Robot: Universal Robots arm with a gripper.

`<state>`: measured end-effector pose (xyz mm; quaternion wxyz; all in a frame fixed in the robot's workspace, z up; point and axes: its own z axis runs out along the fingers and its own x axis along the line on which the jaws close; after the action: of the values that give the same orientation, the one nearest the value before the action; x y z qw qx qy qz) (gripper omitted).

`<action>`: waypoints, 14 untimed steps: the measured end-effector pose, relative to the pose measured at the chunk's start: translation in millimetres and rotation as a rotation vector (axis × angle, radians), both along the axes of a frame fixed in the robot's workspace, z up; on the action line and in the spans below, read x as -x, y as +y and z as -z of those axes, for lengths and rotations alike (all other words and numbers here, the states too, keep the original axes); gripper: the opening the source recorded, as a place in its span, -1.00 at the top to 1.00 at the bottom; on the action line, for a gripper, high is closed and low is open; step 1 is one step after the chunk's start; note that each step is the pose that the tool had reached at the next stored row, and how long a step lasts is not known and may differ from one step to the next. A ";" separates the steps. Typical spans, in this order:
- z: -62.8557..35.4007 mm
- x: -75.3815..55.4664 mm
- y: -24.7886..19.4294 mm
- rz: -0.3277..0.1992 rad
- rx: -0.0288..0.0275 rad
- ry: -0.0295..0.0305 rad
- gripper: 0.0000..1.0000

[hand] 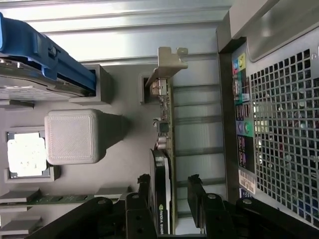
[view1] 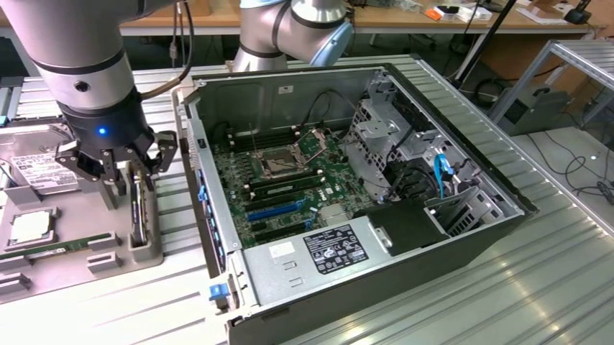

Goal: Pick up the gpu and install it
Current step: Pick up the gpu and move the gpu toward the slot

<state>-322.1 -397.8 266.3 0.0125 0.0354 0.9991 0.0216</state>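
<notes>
Item: gpu (hand: 167, 134), upright in its holder (hand: 127, 159), unlifted. My pincer (hand: 169, 180): released, fingers (hand: 195, 191) straddling it. Step: pick-up. A grip, I judge, needs both faces squarely.

The dark gpu (hand: 164, 149) stands on edge, silvery bracket at one end.
</notes>
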 end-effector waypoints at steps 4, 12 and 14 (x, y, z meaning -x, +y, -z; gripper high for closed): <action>3.1 0.7 3.1 0.000 0.0001 0.0000 0.13; 10.1 2.0 4.2 0.000 0.0000 0.0000 0.13; 13.3 2.1 4.2 0.000 0.0000 0.0000 0.13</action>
<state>-324.1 -393.6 253.0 0.0125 0.0353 0.9991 0.0216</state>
